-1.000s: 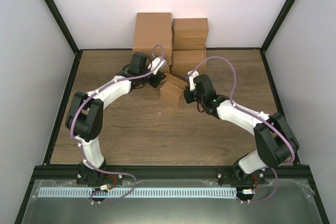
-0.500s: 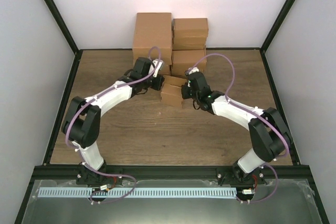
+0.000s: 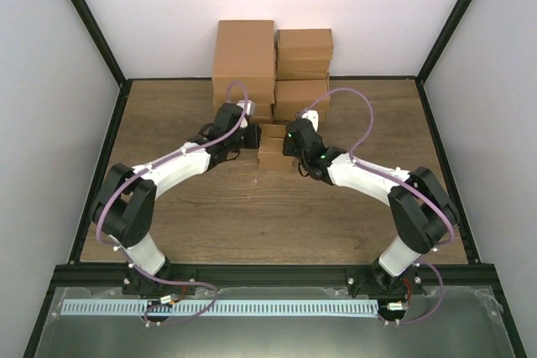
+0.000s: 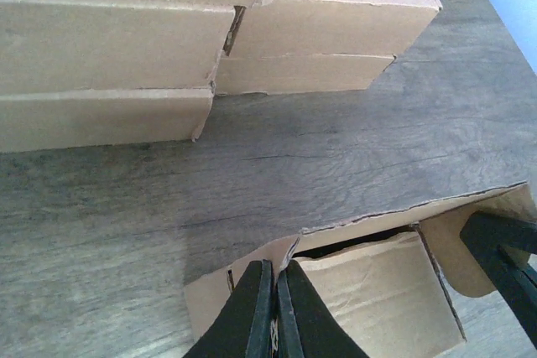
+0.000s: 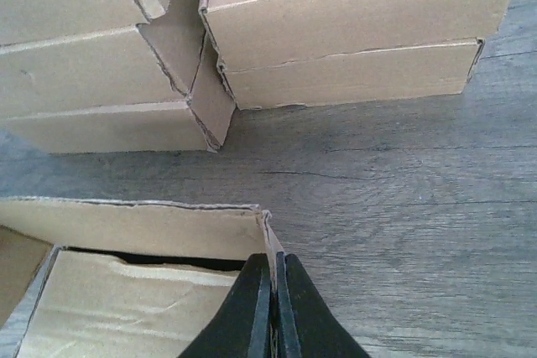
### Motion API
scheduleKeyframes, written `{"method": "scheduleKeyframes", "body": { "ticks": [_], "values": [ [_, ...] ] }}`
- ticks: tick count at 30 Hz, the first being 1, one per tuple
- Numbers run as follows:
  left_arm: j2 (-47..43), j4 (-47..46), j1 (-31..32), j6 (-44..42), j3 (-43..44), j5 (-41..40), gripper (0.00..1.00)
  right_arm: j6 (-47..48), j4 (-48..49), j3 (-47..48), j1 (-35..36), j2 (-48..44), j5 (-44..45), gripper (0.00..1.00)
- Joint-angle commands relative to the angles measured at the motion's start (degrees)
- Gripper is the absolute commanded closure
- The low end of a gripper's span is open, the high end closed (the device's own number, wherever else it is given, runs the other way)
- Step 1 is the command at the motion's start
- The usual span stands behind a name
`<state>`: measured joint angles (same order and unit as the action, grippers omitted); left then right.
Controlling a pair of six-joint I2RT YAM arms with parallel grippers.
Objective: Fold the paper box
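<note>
The paper box (image 3: pixel 273 147) is a small tan cardboard box at the back middle of the table, held between both arms. My left gripper (image 3: pixel 252 142) is shut on its left side wall. In the left wrist view the thin wall is pinched between the black fingers (image 4: pixel 277 295), with the box's inner flap (image 4: pixel 377 287) to the right. My right gripper (image 3: pixel 291 145) is shut on the right side wall. The right wrist view shows that wall's edge clamped in the gripper (image 5: pixel 274 291), with the box (image 5: pixel 126 299) to its left.
Larger brown cartons (image 3: pixel 243 56) (image 3: pixel 304 60) are stacked against the back wall, just beyond the box; they fill the top of both wrist views (image 4: pixel 109 48) (image 5: pixel 352 14). The wooden table (image 3: pixel 252 207) has a black frame around it.
Both grippers have turned, almost in place, turning the box squarer. The left gripper has closed onto the box's wall.
</note>
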<state>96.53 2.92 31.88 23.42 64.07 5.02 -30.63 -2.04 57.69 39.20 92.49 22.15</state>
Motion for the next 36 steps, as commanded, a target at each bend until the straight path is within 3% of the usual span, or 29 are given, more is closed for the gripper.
{"method": "scheduleKeyframes", "body": {
  "ticks": [1,22,36],
  "values": [
    [-1.5,-2.9,2.2,5.3,-1.5,-1.3,0.96,-6.4,-1.3,1.9,1.7,2.1,0.8,0.99],
    [-4.0,-6.5,6.7,11.7,-8.5,-8.1,0.96,-2.2,4.1,-6.4,3.0,1.3,1.4,0.99],
    [-3.1,1.4,8.9,22.8,-3.2,-15.5,0.96,5.0,7.5,-7.9,3.0,-0.6,-1.7,0.99]
  ]
}}
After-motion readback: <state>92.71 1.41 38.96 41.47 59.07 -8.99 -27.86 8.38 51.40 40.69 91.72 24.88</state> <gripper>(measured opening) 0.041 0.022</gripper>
